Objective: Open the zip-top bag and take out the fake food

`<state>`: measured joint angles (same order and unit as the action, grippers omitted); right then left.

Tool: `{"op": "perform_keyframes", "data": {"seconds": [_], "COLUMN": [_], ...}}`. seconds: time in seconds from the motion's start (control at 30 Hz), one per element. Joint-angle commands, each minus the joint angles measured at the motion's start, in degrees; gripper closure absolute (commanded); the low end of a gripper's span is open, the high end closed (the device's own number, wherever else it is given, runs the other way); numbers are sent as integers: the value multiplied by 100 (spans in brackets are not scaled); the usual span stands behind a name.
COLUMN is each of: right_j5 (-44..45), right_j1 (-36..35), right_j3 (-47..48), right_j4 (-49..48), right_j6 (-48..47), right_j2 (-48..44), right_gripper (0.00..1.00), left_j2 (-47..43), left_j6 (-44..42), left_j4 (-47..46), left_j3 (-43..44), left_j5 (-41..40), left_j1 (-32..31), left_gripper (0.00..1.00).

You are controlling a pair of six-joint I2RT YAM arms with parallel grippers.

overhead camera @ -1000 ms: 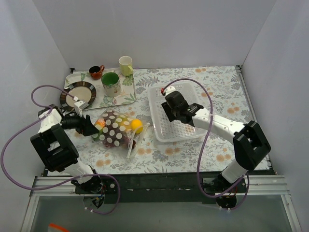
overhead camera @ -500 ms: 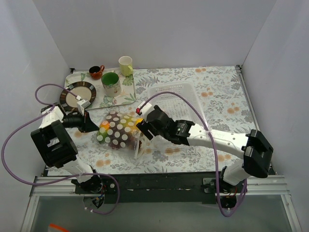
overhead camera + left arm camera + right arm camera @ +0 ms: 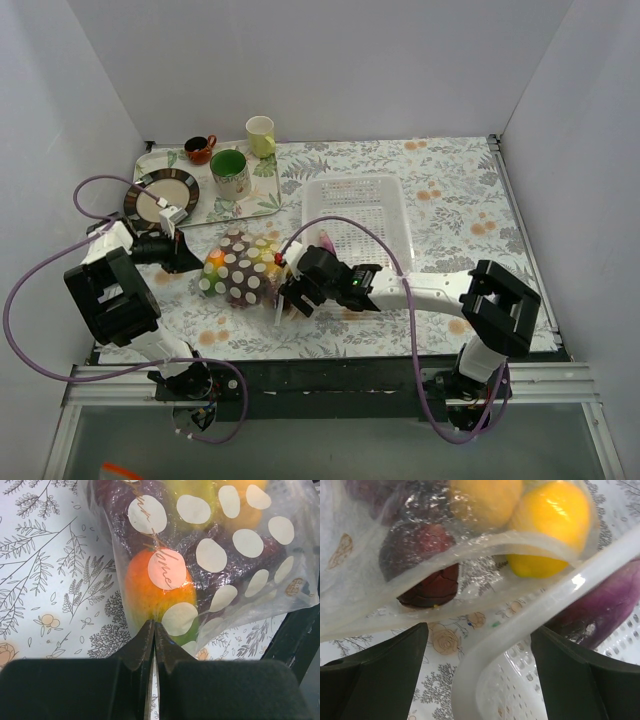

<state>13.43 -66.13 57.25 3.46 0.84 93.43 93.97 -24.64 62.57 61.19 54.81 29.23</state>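
Note:
The polka-dotted zip-top bag (image 3: 240,276) lies on the flowered table left of the white basket (image 3: 390,205). My left gripper (image 3: 153,626) is shut on the bag's (image 3: 225,545) edge, right by an orange fruit (image 3: 150,585) inside. My right gripper (image 3: 480,645) stands open at the bag's gaping mouth (image 3: 470,547), over the basket's rim (image 3: 520,625). Through the plastic I see fake food: a yellow lemon (image 3: 550,525), an orange piece (image 3: 485,500) and a dark red fruit (image 3: 427,587). One purple piece (image 3: 605,610) lies in the basket.
A patterned tray (image 3: 150,160) at the back left holds a striped plate (image 3: 180,190), a green-lined mug (image 3: 231,173), a brown cup (image 3: 200,149) and a pale yellow cup (image 3: 261,135). White walls close in on three sides. My right arm's cable (image 3: 370,235) loops over the basket.
My left gripper has shut on the bag's edge. My right arm has swung from above the basket down and left to the bag's mouth, its jaws opening wider.

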Motion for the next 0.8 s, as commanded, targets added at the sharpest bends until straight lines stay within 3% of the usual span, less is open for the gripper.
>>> {"op": "perform_keyframes", "data": {"seconds": [0.0,0.07,0.17,0.3,0.4,0.6,0.77], "right_j5": [-797,-1044,-1264,-510,36,563,916], "right_j1": [-32,-41,-93,-199,-190,-172,-6], "right_j3": [110,172,277,550,226,-1038,-1392], "right_j4": [-855,-1057,-1163,-525,-355,-66,575], "right_j6": [30,82,92,-5,-40,179,355], "right_j2": [281,421,553,598,379,-789,-1581], "right_gripper": [8,2,2,2,2,2,2], "left_j2": [-160,-177,-169,-186,-81,51,112], "left_j6": [161,232,241,232,206,100,100], "left_j4": [-455,-526,-614,-754,-702,-658,-640], "left_j3": [-194,-247,-353,-467,-397,-309,-222], "left_j5": [-110,-198,-277,-409,-506,-541,-576], "left_j1": [-5,-23,-40,-49,-49,-41,-41], "left_gripper": [100,100,100,100,100,100,100]}}
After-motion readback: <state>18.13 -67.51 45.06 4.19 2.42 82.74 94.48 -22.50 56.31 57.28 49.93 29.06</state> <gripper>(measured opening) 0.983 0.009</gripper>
